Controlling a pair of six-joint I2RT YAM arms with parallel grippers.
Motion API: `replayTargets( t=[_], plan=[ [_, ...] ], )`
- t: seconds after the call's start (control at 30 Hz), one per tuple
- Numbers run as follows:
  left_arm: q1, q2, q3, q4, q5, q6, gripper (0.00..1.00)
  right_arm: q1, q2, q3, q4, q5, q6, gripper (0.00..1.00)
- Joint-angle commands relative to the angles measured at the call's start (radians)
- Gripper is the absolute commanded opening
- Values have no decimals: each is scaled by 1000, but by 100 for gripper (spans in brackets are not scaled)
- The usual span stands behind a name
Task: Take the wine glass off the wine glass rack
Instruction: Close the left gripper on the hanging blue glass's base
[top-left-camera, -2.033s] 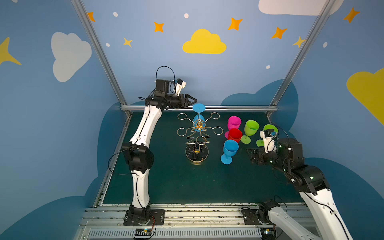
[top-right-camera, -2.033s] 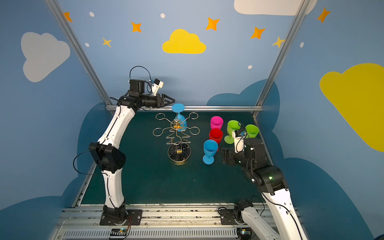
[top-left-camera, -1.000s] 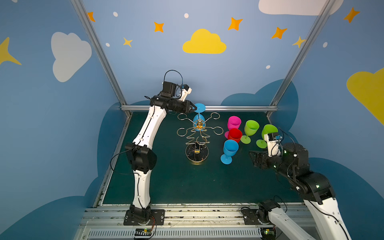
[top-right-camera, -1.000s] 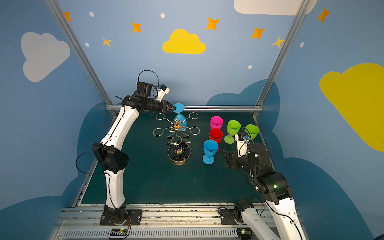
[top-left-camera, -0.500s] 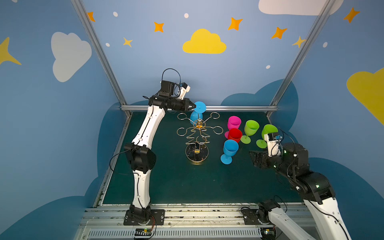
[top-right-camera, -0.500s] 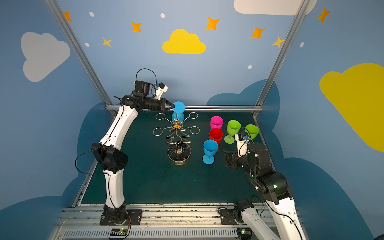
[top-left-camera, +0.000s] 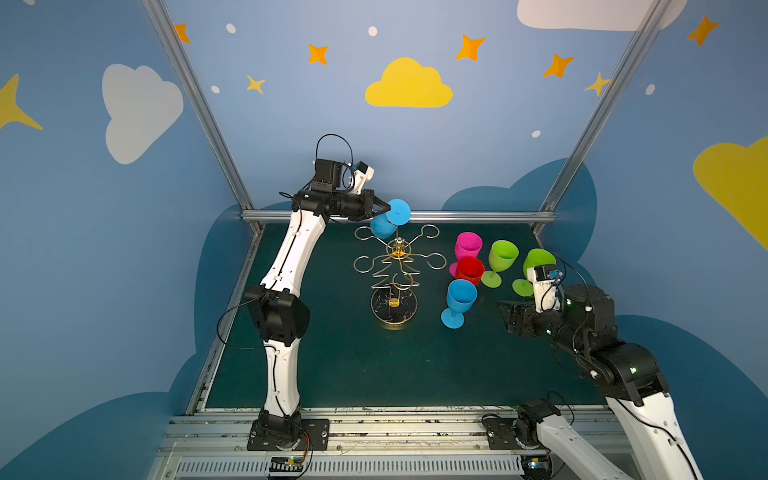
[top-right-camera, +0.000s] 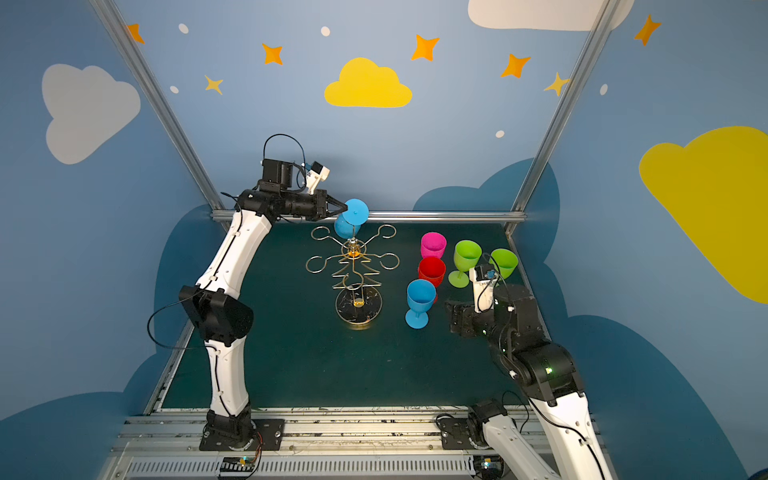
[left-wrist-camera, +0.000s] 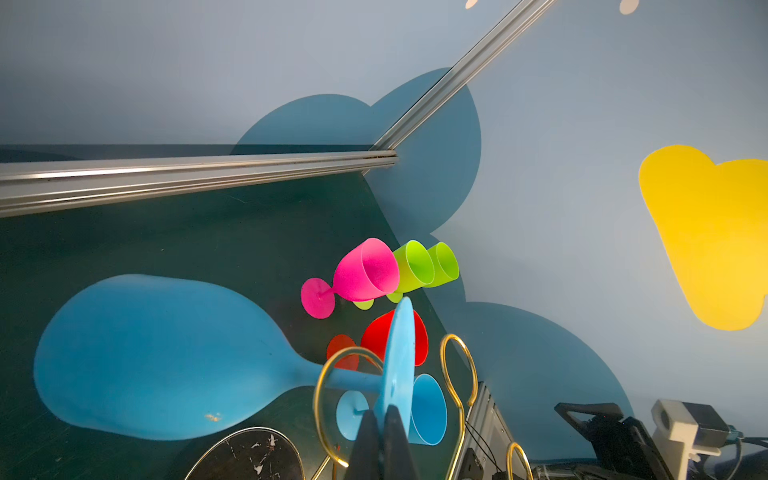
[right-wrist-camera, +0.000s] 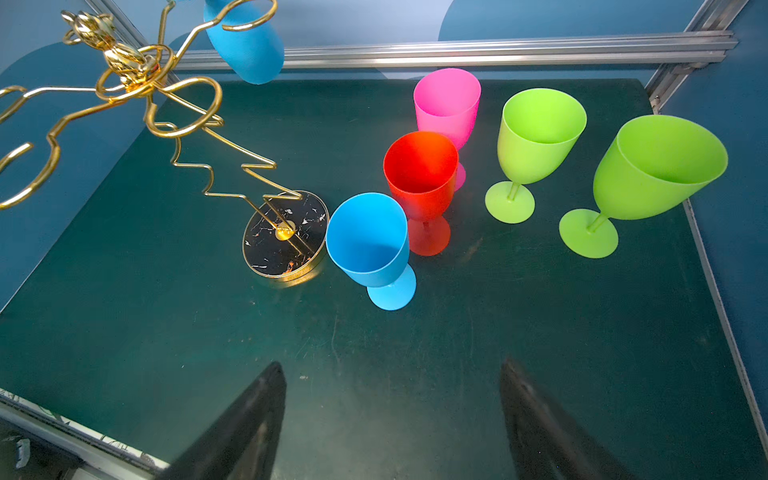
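Note:
A blue wine glass (top-left-camera: 381, 225) (top-right-camera: 345, 226) hangs upside down and tilted at the far side of the gold wine glass rack (top-left-camera: 398, 266) (top-right-camera: 353, 266). My left gripper (top-left-camera: 384, 206) (top-right-camera: 343, 206) is shut on the edge of its round foot (left-wrist-camera: 399, 361). In the left wrist view the stem still passes through a gold loop (left-wrist-camera: 328, 399), and the bowl (left-wrist-camera: 158, 357) fills the near side. My right gripper (top-left-camera: 505, 309) (right-wrist-camera: 392, 365) stands open and holds nothing, low over the mat at the front right.
Upright on the green mat to the right of the rack's dark base (right-wrist-camera: 284, 235) stand a pink glass (top-left-camera: 468, 246), a red glass (top-left-camera: 469, 270), a second blue glass (top-left-camera: 460, 297) and two green glasses (top-left-camera: 503, 255) (top-left-camera: 538, 262). A metal rail (top-left-camera: 457, 216) runs along the back edge.
My left gripper moved in on the glass's foot and shut on it. The glass has tilted, its bowl swinging left. The right arm has hardly moved.

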Motion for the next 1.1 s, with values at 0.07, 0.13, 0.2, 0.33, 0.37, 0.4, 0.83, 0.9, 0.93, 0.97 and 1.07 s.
replayTargets(
  t=[0.07, 0.13, 0.2, 0.33, 0.37, 0.4, 0.83, 0.9, 0.93, 0.97, 1.07],
  plan=[
    [15, -57, -38, 88, 94, -73, 3, -5, 2, 27, -3, -6, 2, 80],
    [17, -60, -48, 98, 114, -88, 3, -5, 0, 27, -2, -7, 4, 80],
    [17, -59, -53, 99, 131, -97, 3, -5, -3, 27, -3, -7, 4, 80],
    [16, -59, -57, 70, 146, -82, 3, -5, -1, 32, -10, -6, -1, 80],
    [15, -60, -57, 58, 145, -75, 3, -4, -1, 33, -13, -3, 0, 80],
    [15, -63, -56, 45, 140, -68, 3, -4, -3, 33, -14, -4, 0, 80],
    [18, -92, -75, -7, 146, -35, 3, -4, -19, 25, -18, -9, 10, 80],
    [20, -95, -85, -3, 151, -37, 3, -5, -22, 27, -24, -7, 10, 80],
    [20, -97, -88, -2, 152, -38, 3, -4, -24, 27, -26, -5, 10, 80],
    [21, -101, -94, -2, 154, -38, 3, -5, -25, 28, -29, -6, 11, 80],
    [23, -108, -110, -9, 158, -32, 3, -4, -35, 26, -32, -3, 11, 80]
  ],
)
